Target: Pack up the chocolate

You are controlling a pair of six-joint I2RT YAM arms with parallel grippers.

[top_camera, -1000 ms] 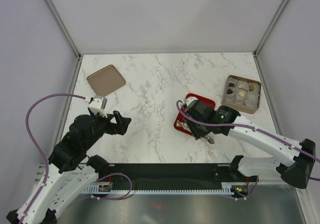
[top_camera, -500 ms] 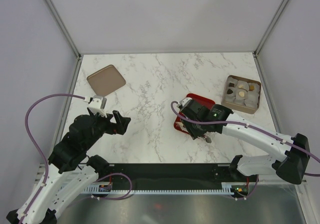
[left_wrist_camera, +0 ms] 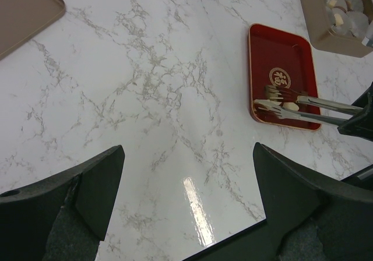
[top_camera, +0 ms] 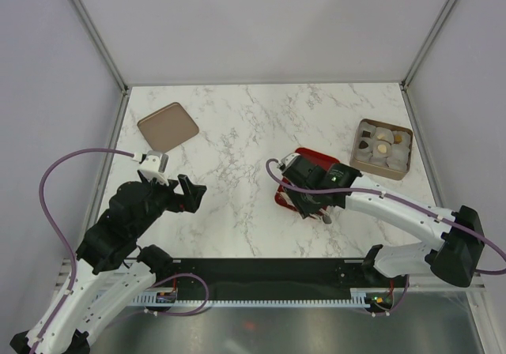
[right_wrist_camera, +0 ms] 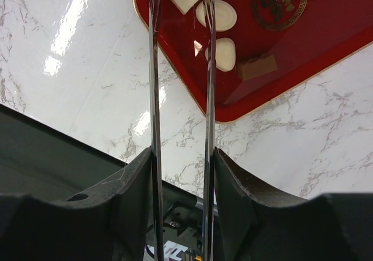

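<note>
My left hand [left_wrist_camera: 186, 179] hangs over the surface [top_camera: 237, 133] at the near left, jaws fully released and grasping nothing. My right hand [right_wrist_camera: 182, 173] is clenched on a pair of metal tongs [right_wrist_camera: 152, 86], whose arms stand apart and reach over the red tray [right_wrist_camera: 326, 34]. Loose chocolate [right_wrist_camera: 218, 14], cream and tan, lies in that tray beside the tong arms. Farther right, a brown box [left_wrist_camera: 332, 39] holds more pieces. A flat brown tray [top_camera: 168, 126] lies at the far left.

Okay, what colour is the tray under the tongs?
The tray is glossy red with a gold emblem, clearest from the right wrist.
</note>
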